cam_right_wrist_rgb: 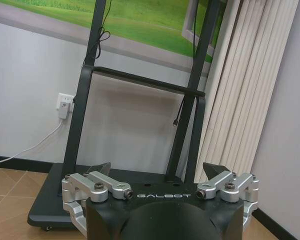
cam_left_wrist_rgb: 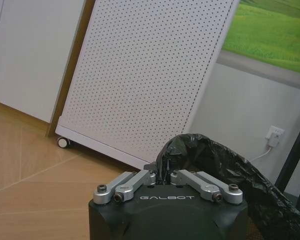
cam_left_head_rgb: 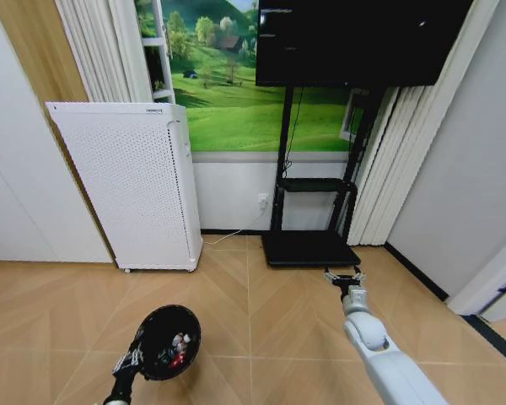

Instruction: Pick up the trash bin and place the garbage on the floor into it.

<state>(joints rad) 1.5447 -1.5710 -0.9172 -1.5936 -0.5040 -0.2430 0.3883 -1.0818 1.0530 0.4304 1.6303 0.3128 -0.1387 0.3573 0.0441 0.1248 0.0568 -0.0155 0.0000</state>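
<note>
Black trash bin (cam_left_head_rgb: 169, 339), gripped at its rim by the left gripper (cam_left_head_rgb: 133, 354), already holds red-and-white garbage (cam_left_head_rgb: 179, 348); right gripper (cam_left_head_rgb: 344, 276) hangs open, empty.

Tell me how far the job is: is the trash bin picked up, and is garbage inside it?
Done: the left claw is shut on the trash bin rim, and red-and-white garbage lies inside. The right claw hangs open, holding nothing, near the TV stand base. No litter shows on the wooden floor, so little seems left.

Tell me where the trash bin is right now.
In the head view the trash bin is low on the robot's left, gripped at its rim by the left gripper, in front of the white perforated appliance.
</note>
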